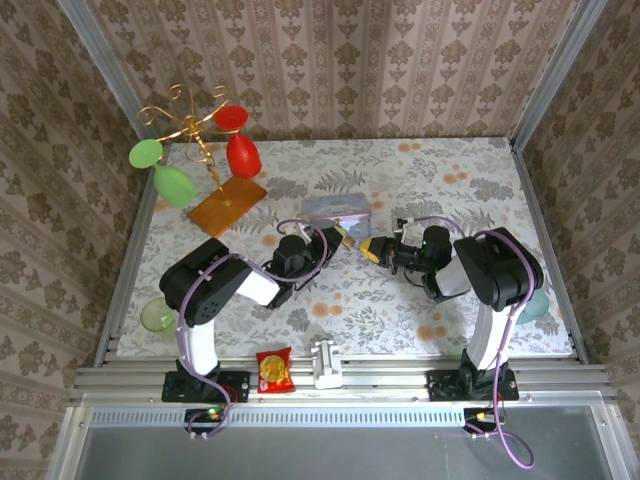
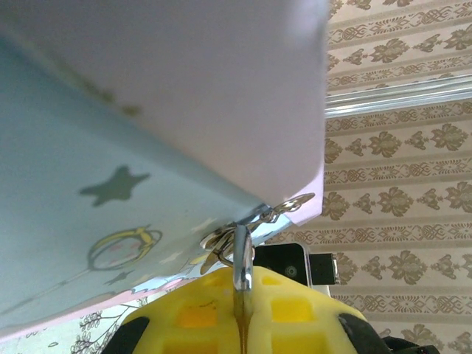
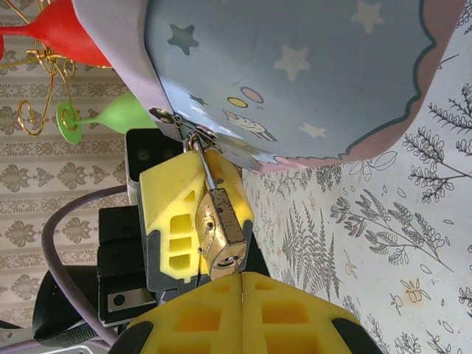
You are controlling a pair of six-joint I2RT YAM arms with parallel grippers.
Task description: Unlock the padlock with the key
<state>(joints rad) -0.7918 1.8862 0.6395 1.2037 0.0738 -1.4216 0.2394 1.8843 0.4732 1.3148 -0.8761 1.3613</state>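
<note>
Near the middle of the floral-patterned table, the two arms meet nose to nose just in front of a pale blue cartoon tin with stars and a pink scalloped border. The small brass-gold padlock hangs from the tin's metal hasp by its thin silver shackle, which runs up and through the hasp loop at the tin's lower edge. The left gripper has its yellow fingers pressed together on the padlock. In its own wrist view the shackle rises straight out of the seam between them to the tin above. In the right wrist view the same yellow fingers flank the brass body on both sides. The padlock's bottom face points toward the right gripper, which sits just below it with its yellow fingers closed tight against each other. Whether a key is pinched in that seam cannot be told from here, as the fingertips hide the spot. From above, the left gripper and right gripper lie very close together beside the tin. At the far left corner a gold wire stand on an orange-brown base carries one red plastic wine glass and one green one, well apart from the tin.
</note>
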